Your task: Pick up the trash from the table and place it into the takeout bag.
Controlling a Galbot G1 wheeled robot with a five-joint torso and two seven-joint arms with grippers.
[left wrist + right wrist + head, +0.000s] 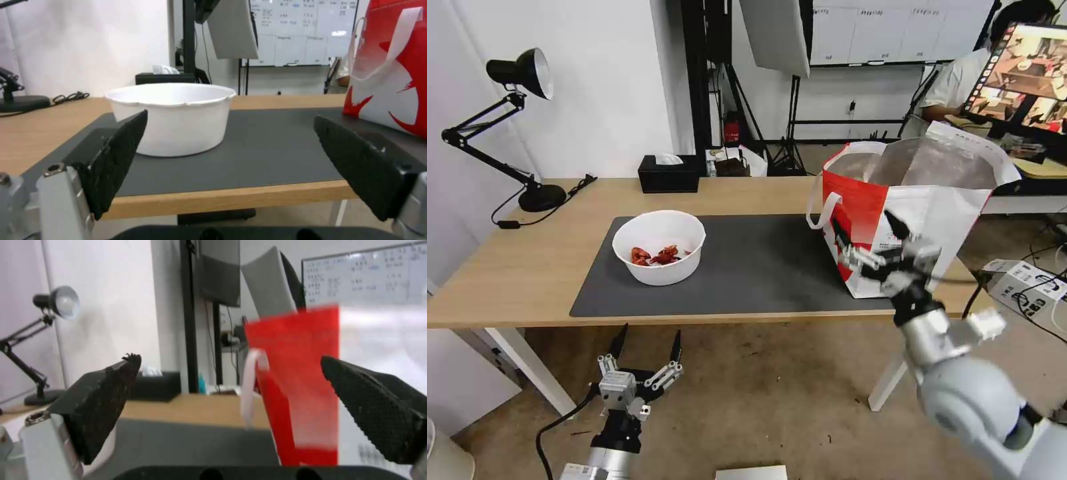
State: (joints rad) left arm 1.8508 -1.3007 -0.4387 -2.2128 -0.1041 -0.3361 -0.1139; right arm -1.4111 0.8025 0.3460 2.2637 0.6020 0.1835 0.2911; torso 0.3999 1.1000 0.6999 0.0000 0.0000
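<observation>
White walls, black desk lamp [520, 73], whiteboard [887, 30], brown floor [774, 393], black tissue box [669, 175]

Lab or studio, whiteboard [302, 31], light stands [792, 120]

The head view looks forward and down from above the near edge of the worktop [527, 267], taking in its whole width with the takeout bag [894, 220] standing at the right. The left wrist view sits low, just above the worktop's [222, 200] near edge, facing level across it, left of the takeout bag [391, 76], close to the bowl [178, 116]. The right wrist view looks level at the takeout bag [298, 380] from close by. All three views share the bag and the black tissue box [668, 175] to its left.
</observation>
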